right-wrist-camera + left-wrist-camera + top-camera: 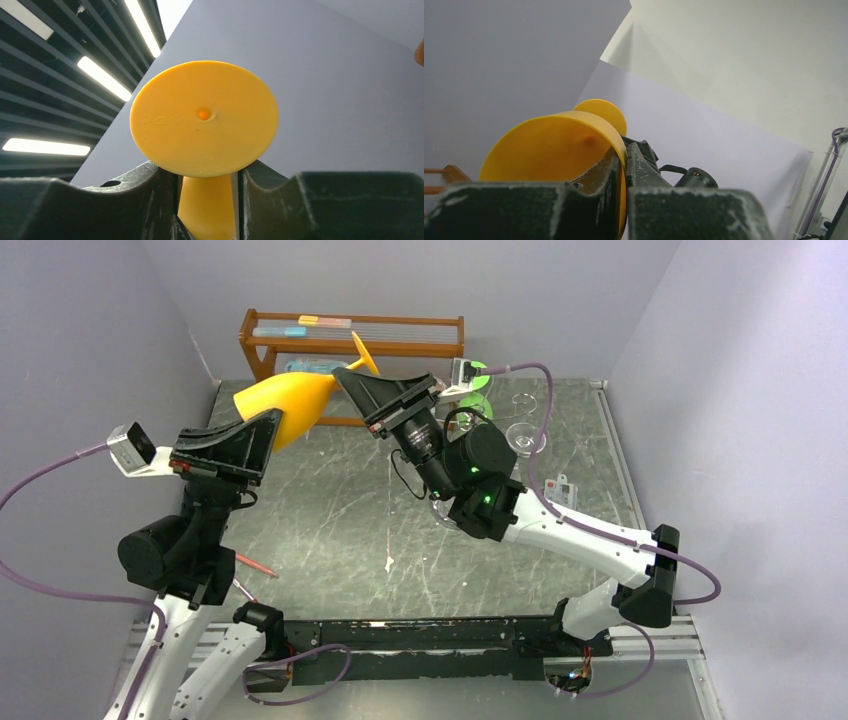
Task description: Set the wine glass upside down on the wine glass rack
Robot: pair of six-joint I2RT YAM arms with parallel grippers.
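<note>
High above the worktop (pixel 330 510), toward its far left: glass (pixel 285 405), yellow, lying near level, bowl to the near left, foot to the far right. Pinched tight at the bowl rim by the left hand (pixel 624 165). Still loose at the stem, just under the foot, in the closing right hand (pixel 207 195). Well apart, far right, half hidden behind the right arm (pixel 560 525): seemingly the rack (pixel 522 435).
</note>
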